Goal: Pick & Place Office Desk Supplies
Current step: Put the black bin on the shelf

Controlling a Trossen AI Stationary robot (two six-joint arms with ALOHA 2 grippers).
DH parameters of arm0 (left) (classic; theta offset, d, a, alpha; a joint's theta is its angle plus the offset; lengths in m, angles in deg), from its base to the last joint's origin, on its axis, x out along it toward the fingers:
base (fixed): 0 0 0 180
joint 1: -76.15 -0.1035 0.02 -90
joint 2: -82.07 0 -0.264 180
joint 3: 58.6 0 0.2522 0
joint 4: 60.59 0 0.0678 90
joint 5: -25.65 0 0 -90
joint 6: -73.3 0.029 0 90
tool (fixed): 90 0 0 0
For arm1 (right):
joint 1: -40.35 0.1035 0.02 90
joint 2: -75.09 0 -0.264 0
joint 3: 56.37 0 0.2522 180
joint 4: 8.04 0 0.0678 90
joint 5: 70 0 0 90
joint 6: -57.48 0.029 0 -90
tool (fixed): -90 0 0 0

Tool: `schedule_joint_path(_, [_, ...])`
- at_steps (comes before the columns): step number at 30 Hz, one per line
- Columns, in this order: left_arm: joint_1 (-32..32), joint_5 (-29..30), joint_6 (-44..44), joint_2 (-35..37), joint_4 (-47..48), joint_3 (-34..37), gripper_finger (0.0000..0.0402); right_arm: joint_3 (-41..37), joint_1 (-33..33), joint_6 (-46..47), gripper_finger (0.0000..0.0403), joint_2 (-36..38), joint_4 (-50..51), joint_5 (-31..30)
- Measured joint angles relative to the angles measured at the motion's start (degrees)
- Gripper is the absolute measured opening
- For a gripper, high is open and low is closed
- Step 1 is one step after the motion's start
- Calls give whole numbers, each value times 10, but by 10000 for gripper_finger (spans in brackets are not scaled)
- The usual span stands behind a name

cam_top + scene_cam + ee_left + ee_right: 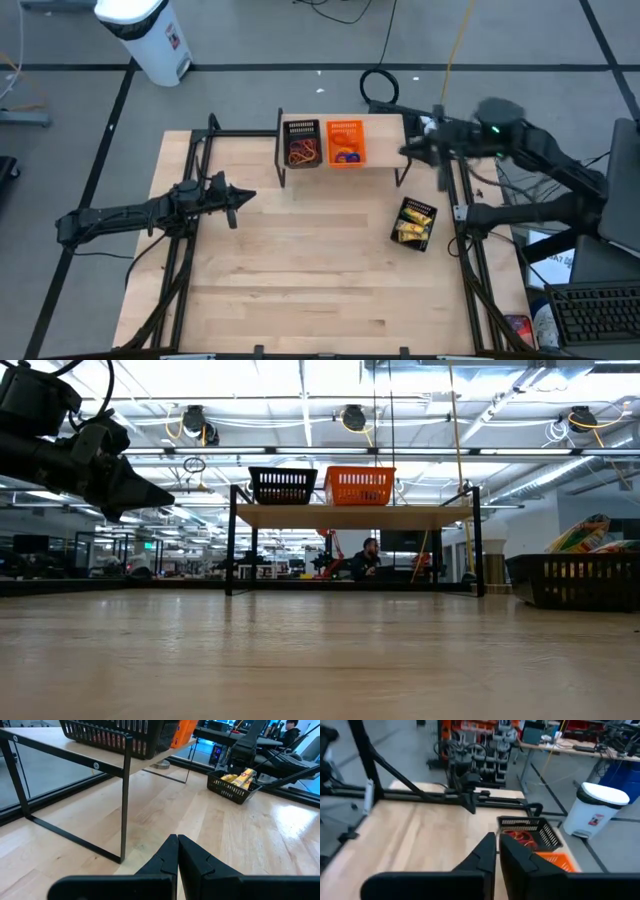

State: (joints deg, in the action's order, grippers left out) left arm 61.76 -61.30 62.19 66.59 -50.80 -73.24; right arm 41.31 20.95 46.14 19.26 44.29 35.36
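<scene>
Right gripper (407, 150) closed and empty beside the shelf; left gripper (250, 196) closed and empty over the table.

Both pincers have their fingers pressed together with nothing between them, as each wrist view shows. Taking the black-framed wooden shelf (385, 127) as landmark: the right gripper hangs at the shelf's right end, raised above it, and the left gripper waits well to the shelf's left, out in front of it above the bare wooden table (320, 280). On the shelf top stand two baskets side by side, a black basket (302, 144) holding red and tan rubber bands (303, 152) and an orange basket (345, 143) with small rings (347, 156), purple among them. Yellow packets (414, 223) lie in a third black basket (428, 233) on the table, in front of the shelf's right end.
</scene>
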Motion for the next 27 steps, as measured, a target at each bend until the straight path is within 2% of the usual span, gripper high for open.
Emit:
schedule_joint_path(7, [0,0,-6,0,0,0,5,-188,0,89,2,149,-62,1])
schedule_joint_path(12, [0,10,-25,0,-1,0,5,-308,0,150,1,222,-123,46])
schedule_joint_path(17, [0,48,-26,0,-1,0,5,-424,7,205,1,291,-256,90])
schedule_joint_path(21, [0,61,-25,0,-3,0,5,-469,7,191,1,360,-265,72])
schedule_joint_path(27, [0,61,-14,0,-20,0,5,-514,7,221,0,444,-263,-11])
